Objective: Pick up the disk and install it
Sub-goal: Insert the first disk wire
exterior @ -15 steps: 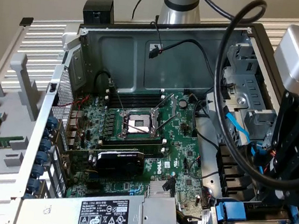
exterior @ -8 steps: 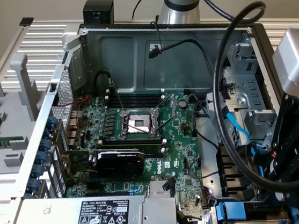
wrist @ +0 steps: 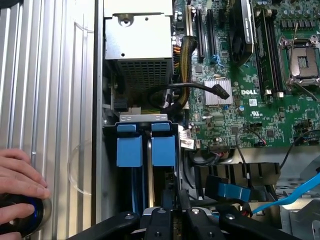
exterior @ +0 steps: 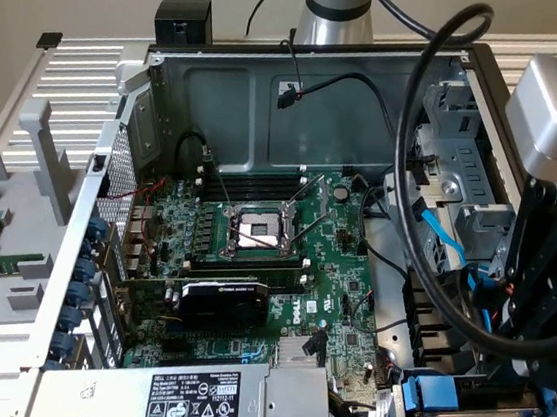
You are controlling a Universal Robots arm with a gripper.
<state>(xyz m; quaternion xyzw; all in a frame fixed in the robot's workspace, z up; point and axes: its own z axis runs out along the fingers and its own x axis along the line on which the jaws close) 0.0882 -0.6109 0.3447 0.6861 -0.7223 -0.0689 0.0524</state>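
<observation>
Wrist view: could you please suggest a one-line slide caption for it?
Gripper close to two blue drive carriers beside the Dell motherboard, a person's hand nearby.

There is one computer case [exterior: 302,90], one motherboard [exterior: 343,276], two blue carriers [wrist: 129,151] and one hand [wrist: 17,186].

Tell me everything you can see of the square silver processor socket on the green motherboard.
The square silver metal processor socket sits flat near the middle of the green motherboard, inside the open grey computer case. A shiny metal frame rings a paler centre; whether a chip is seated I cannot tell. Thin metal levers stand slanting at its sides. Black memory slots run alongside, and the black graphics card lies just below it in the exterior view.
</observation>
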